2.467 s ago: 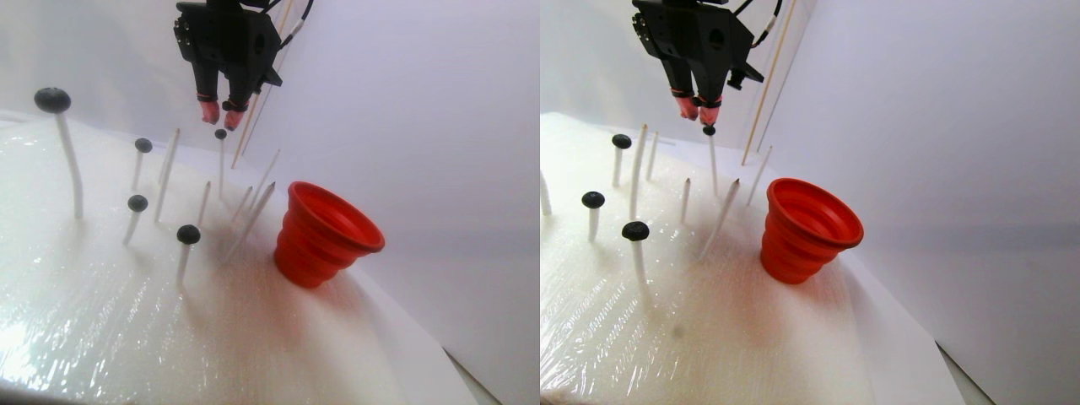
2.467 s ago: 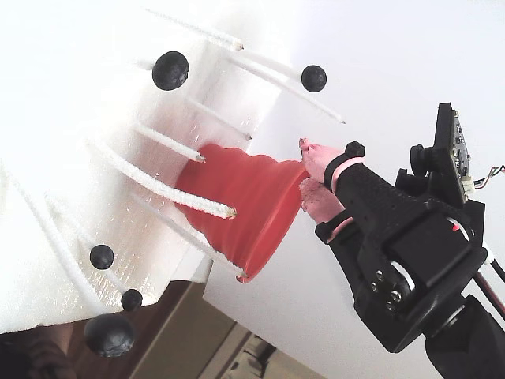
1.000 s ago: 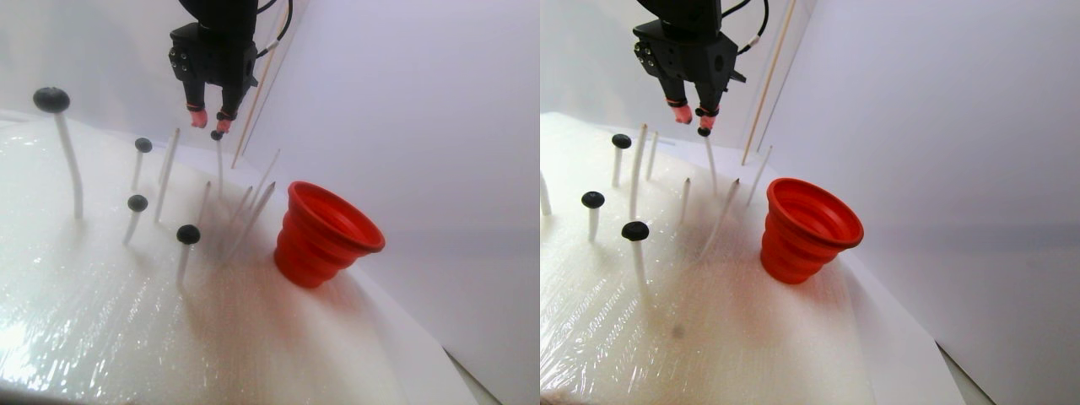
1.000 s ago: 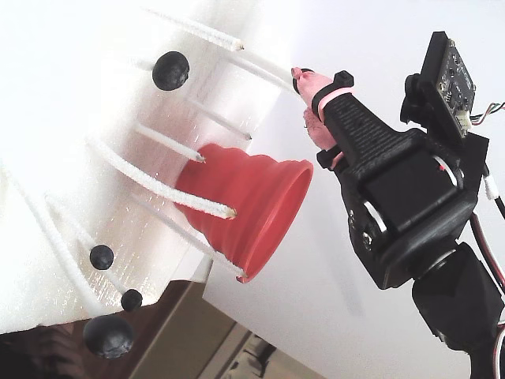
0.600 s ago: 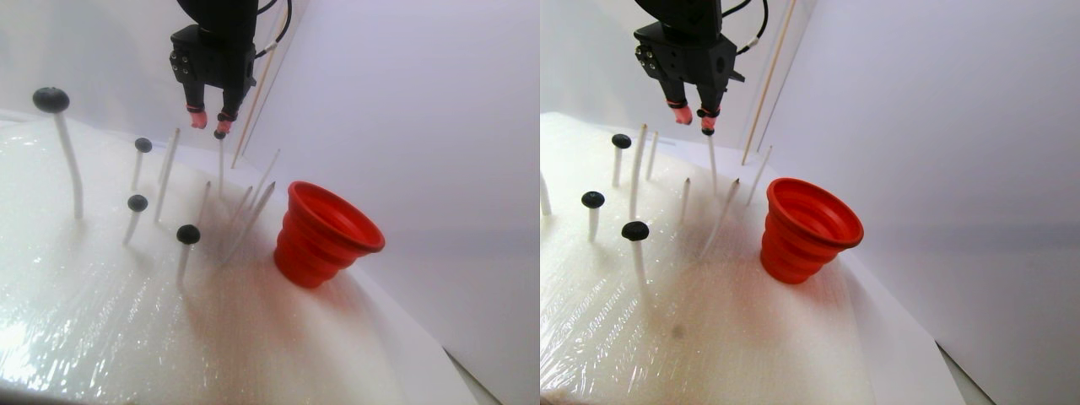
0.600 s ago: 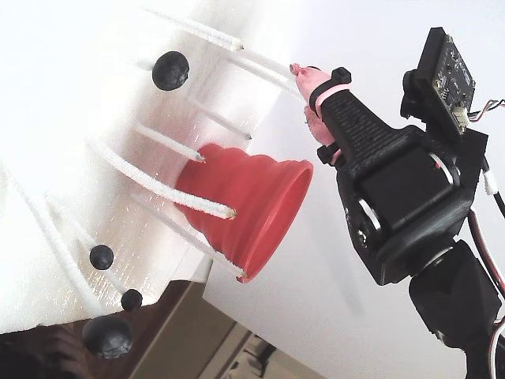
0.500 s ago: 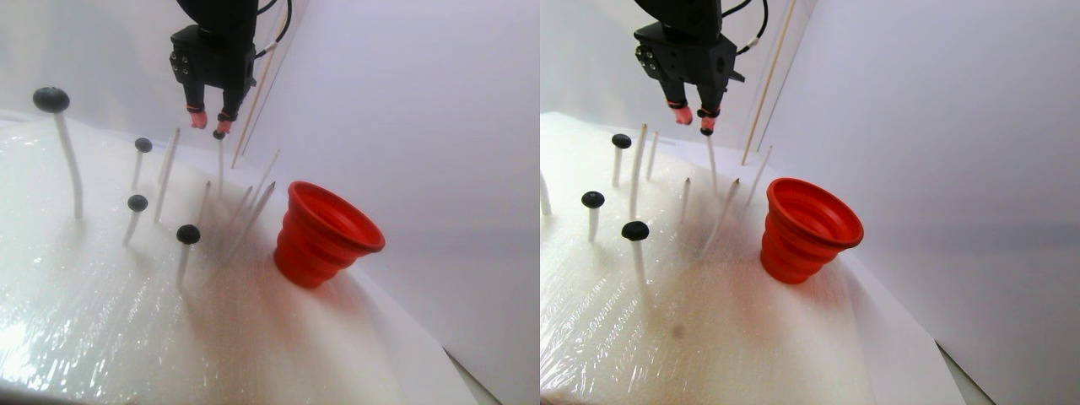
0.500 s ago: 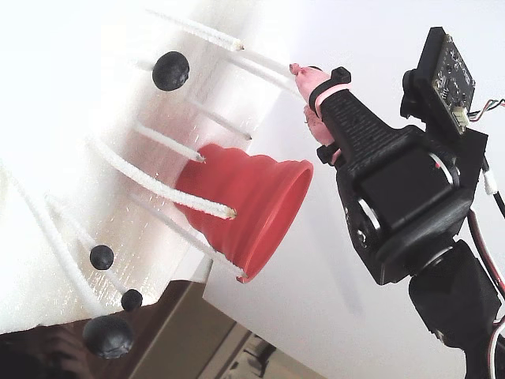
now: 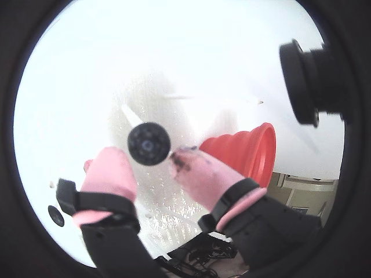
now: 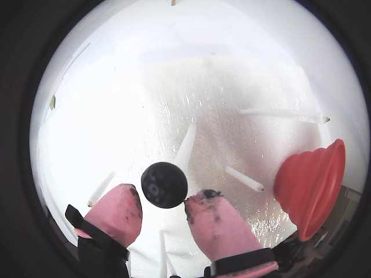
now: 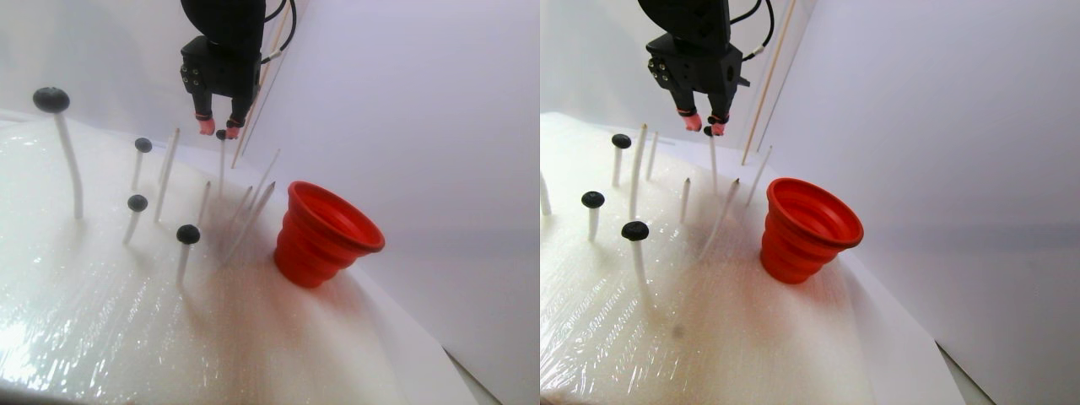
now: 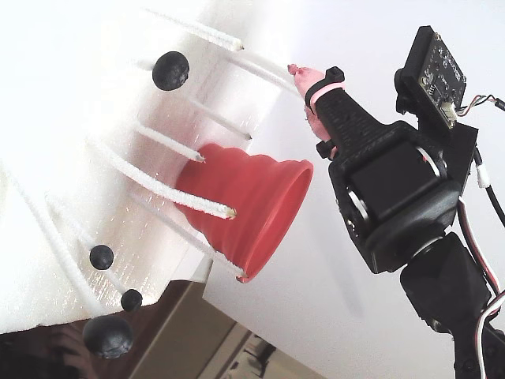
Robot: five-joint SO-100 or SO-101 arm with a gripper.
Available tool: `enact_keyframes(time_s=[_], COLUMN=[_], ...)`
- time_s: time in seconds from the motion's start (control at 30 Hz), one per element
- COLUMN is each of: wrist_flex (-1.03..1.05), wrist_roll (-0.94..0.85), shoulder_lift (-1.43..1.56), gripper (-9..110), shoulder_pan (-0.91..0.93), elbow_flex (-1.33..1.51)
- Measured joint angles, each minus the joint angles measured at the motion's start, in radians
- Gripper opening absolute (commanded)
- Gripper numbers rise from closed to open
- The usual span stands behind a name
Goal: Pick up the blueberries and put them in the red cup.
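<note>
In both wrist views the pincer (image 10: 164, 202) filled the bottom of the frame, its two pink fingertips (image 9: 110, 171) spread apart on either side of one blueberry (image 10: 164, 185). The berry sat between the pads at the top of a white stick (image 10: 184, 147); the right pad looked to be just touching it and the left pad stood slightly off, so the pincer was released, not clenched. The right fingertip carried dark smears.

Beyond and to the right of the pincer in a wrist view lay the red cup (image 10: 310, 186), seen from the side with its flared rim facing right. More bare white sticks rose from the shiny wrapped tabletop (image 10: 145, 104) past the berry.

The stereo pair view showed what the wrist views could not: the black arm (image 11: 221, 51) reaching straight down from above, its pincer at the farthest berry stick, with the cup nearer the camera and well to the right of the pincer. Four other blueberries (image 11: 188, 234) stood on sticks nearer the camera and to the left.

The fixed view showed the pincer tips at a stick's end, above the cup, though the berry between them was hidden there.
</note>
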Motion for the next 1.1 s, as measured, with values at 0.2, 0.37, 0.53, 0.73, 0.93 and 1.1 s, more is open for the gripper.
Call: enact_keyframes(time_s=[0.2, 0.37, 0.53, 0.73, 0.93, 1.1], wrist_flex=[-0.014, -0.028, -0.031, -0.041, -0.061, -0.071], wrist_roll=[-0.012, -0.012, -0.012, -0.012, -0.012, -0.012], shoulder_lift=[0.000, -0.017, -0.049, -0.058, -0.058, -0.066], gripper=[15, 15, 15, 15, 14, 14], shoulder_pan=[0.003, 0.003, 0.003, 0.003, 0.003, 0.003], elbow_flex=[0.000, -0.008, -0.020, -0.032, -0.032, -0.032])
